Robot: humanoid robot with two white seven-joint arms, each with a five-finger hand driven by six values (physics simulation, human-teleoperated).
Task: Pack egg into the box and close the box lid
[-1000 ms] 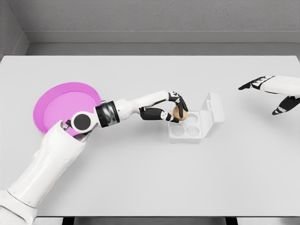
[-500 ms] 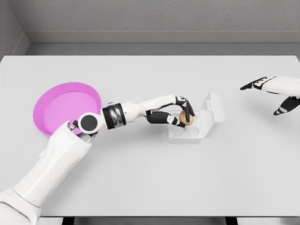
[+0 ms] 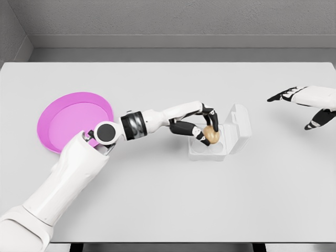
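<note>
Here, from the head view, we see our left hand (image 3: 202, 126) pinching the small tan egg (image 3: 212, 135) in its fingers (image 3: 209, 116), just over a rear cup of the white plastic box (image 3: 211, 149), whose hinged lid (image 3: 239, 126) stands open. Our right hand (image 3: 310, 102) hovers well apart with fingers spread, holding nothing. We judge the egg light, smooth and fragile, best gripped gently around its middle. A round magenta plate (image 3: 63, 118) sits on the white table (image 3: 157, 199).

The left arm reaches out to the right, its hand (image 3: 202, 127) curled in a grasp, while the right hand (image 3: 310, 103) hovers with fingers spread.
</note>
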